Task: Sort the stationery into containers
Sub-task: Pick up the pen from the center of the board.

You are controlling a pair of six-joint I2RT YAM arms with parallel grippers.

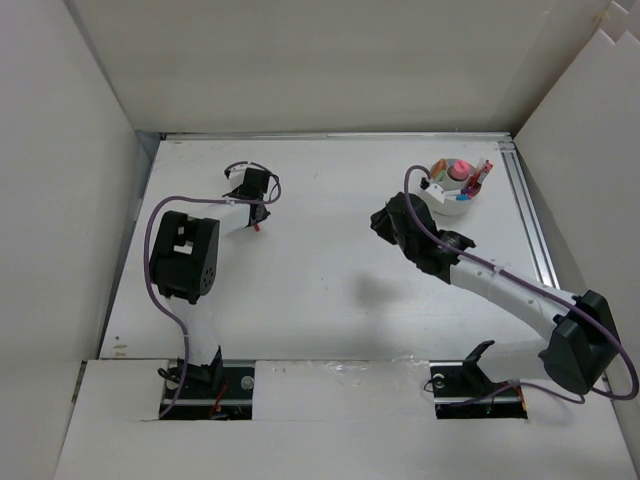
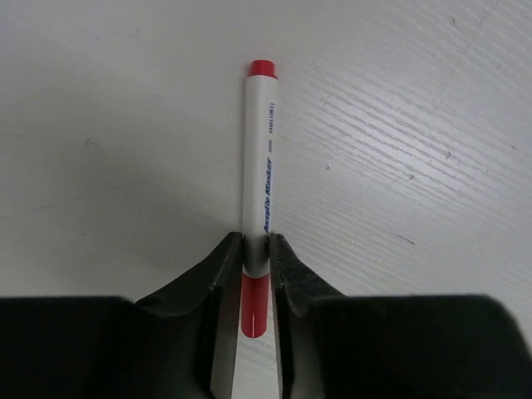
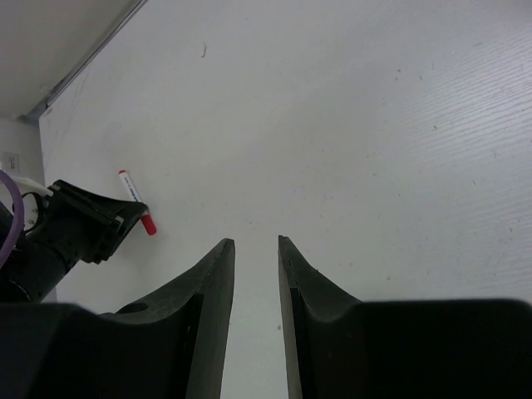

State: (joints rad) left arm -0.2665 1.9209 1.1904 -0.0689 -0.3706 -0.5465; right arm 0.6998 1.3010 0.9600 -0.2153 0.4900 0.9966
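Marker [image 2: 259, 166] lies on the table [image 1: 320, 300], pinched near one end by the left gripper [image 2: 255, 258] and pointing straight ahead; cup [image 1: 455, 190] stands well to the right, near the slightly open, empty right gripper [image 3: 255, 249].

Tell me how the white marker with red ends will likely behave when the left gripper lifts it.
The marker looks like rigid plastic, so it probably stays straight. Its round, smooth barrel may roll or slip. The left gripper clamps it near one end, so the long end might droop.
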